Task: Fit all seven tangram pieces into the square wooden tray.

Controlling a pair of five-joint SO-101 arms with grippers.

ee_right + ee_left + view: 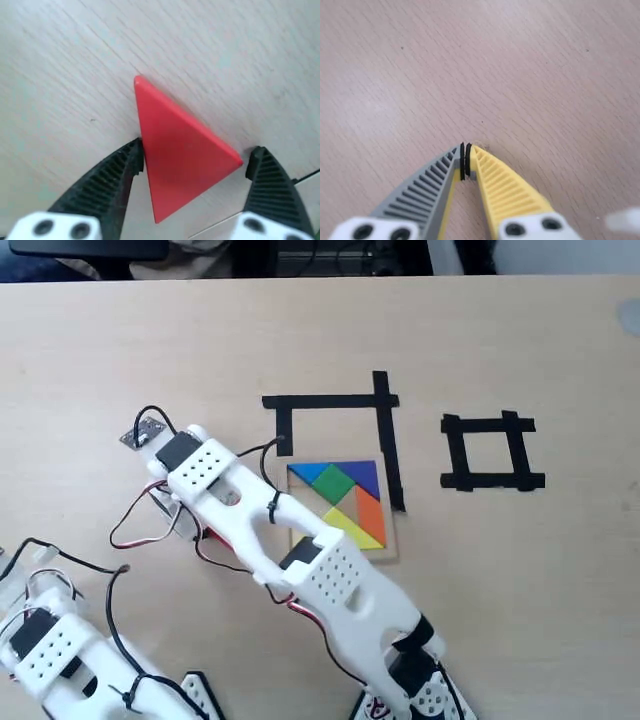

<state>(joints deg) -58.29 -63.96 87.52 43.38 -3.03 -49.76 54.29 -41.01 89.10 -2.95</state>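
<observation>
Right gripper: spread, straddling the red triangle. One tip touches an edge and the other stands just beside the opposite corner. We see no pinch yet.
Red triangle: flat on the table, outside the tray.
Tray: at 3 o'clock from the right gripper in the high view, already holding coloured pieces.
Left gripper: pressed together over bare table, farther from the tray.
Next move: we judge that the right arm should pinch, lift and carry toward 3 o'clock.

Left gripper: fingertips are held pressed together. Right gripper: fingers are held spread wide apart.
</observation>
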